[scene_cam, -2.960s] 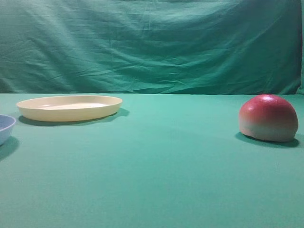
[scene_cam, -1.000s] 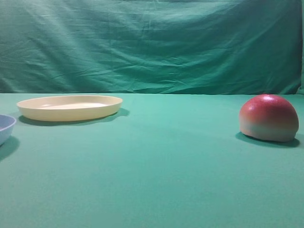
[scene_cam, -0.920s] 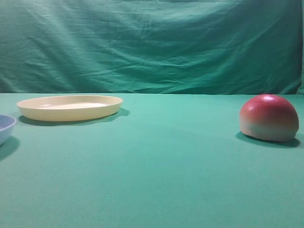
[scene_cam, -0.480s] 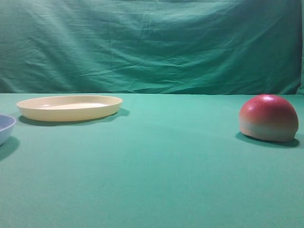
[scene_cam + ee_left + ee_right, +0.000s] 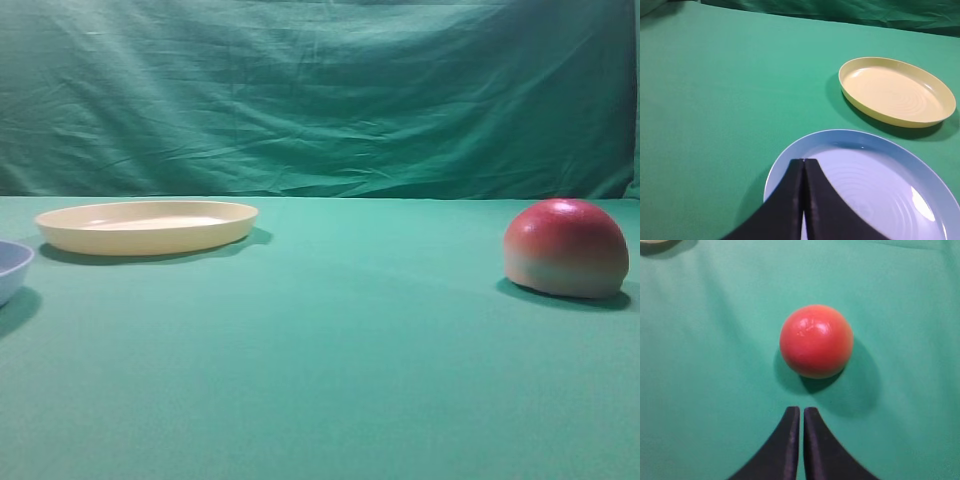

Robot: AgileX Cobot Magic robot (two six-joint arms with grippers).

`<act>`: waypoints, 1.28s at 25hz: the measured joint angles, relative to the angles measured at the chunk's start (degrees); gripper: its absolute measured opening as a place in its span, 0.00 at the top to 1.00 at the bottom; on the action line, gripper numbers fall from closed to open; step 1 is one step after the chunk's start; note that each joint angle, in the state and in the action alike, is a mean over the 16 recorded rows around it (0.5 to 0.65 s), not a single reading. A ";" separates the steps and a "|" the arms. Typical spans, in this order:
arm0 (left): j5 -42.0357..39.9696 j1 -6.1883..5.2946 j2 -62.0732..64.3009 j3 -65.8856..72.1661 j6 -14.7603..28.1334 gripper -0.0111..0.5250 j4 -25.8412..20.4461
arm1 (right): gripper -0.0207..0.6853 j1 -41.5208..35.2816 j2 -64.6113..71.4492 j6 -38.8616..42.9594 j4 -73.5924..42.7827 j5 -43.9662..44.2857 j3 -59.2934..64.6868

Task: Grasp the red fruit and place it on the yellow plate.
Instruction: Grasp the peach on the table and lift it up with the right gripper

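Observation:
The red fruit (image 5: 566, 247) rests on the green cloth at the right, red on top and pale at its base. In the right wrist view the red fruit (image 5: 816, 340) lies just ahead of my right gripper (image 5: 801, 410), which is shut and empty, a short gap behind it. The yellow plate (image 5: 147, 226) stands at the far left and holds nothing. From the left wrist the yellow plate (image 5: 896, 91) shows beyond the blue dish. My left gripper (image 5: 803, 161) is shut and empty, above that dish's near side. Neither arm shows in the exterior view.
A light blue dish (image 5: 12, 270) sits at the left edge, in front of the yellow plate; the light blue dish (image 5: 875, 185) fills the lower left wrist view. A green cloth backdrop (image 5: 320, 95) hangs behind the table.

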 joint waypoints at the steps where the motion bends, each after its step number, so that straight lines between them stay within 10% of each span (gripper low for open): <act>1: 0.00 0.00 0.00 0.00 0.00 0.98 0.00 | 0.97 1.03 0.79 0.42 -1.04 -0.09 -0.90; 15: 0.00 0.00 0.00 0.00 0.00 0.98 0.00 | 0.88 14.31 10.39 10.20 -17.93 -4.96 -8.87; 32: 0.00 0.00 0.00 0.00 0.00 0.98 0.00 | 0.07 14.96 22.27 10.37 -19.31 -10.84 -9.14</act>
